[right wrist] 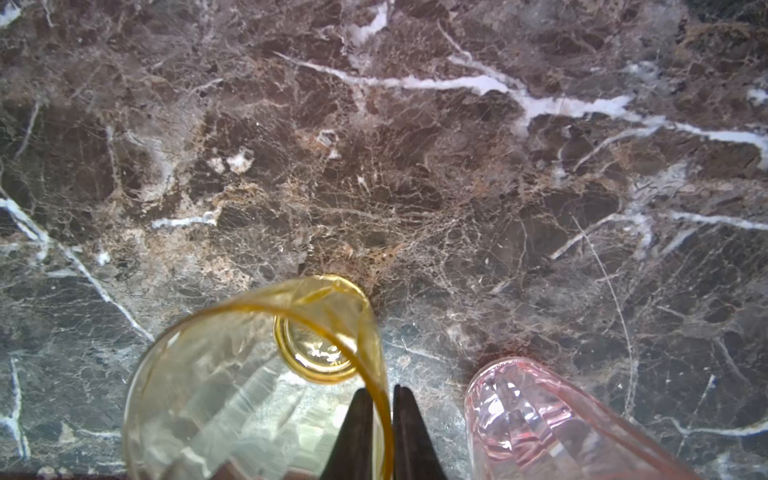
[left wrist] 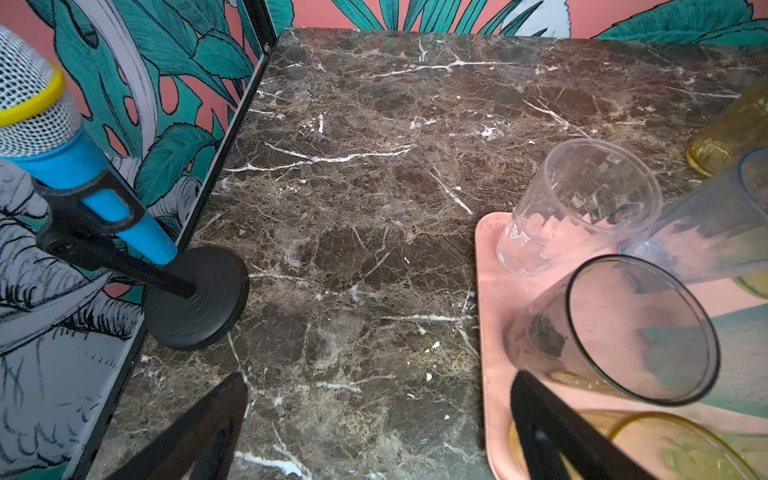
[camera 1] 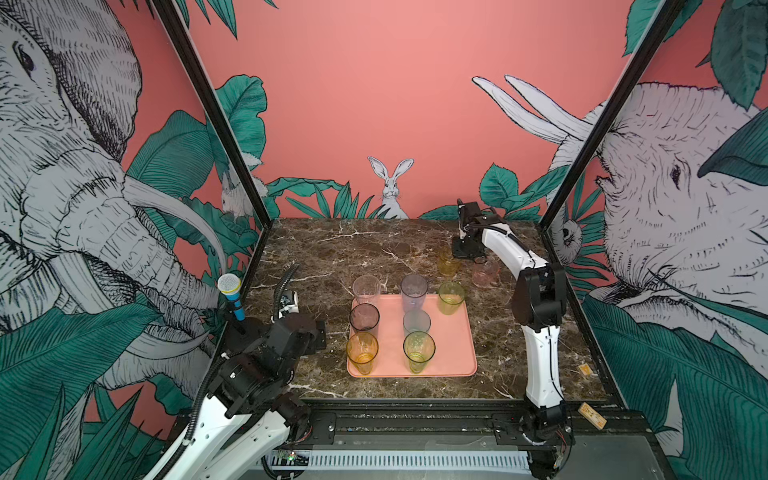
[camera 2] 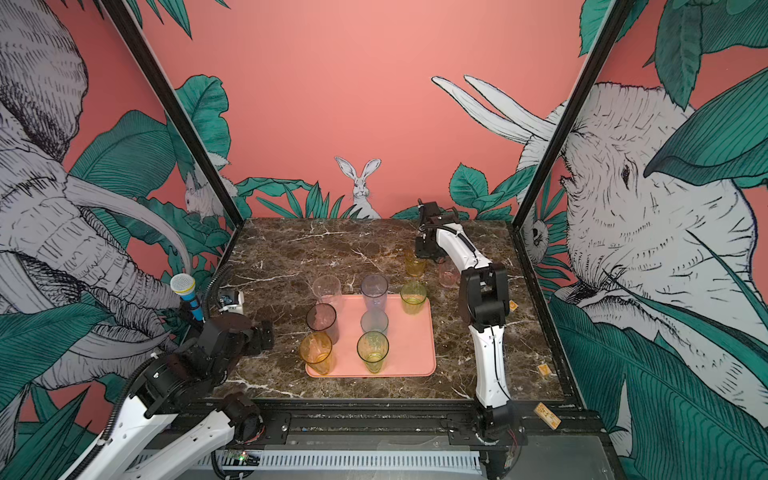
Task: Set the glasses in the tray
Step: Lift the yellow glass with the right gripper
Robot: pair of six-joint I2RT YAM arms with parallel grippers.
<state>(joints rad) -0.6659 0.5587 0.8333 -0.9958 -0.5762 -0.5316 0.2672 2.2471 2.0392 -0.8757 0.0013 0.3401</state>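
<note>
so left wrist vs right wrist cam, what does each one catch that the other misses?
Only the left wrist view: the microphone on its stand, the tray corner, the clear glass, the smoky glass, and the open left gripper.

Only the right wrist view: the right gripper shut on the rim of the short amber glass, with the pink glass beside it, both off the tray.

Both: the brown marble tabletop.

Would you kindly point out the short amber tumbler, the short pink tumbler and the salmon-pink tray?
Short amber tumbler (right wrist: pixel 257 374): right wrist view, near wall.
Short pink tumbler (right wrist: pixel 536 419): right wrist view, faceted side.
Salmon-pink tray (camera 1: pixel 453 349): a top view, bare floor.
</note>
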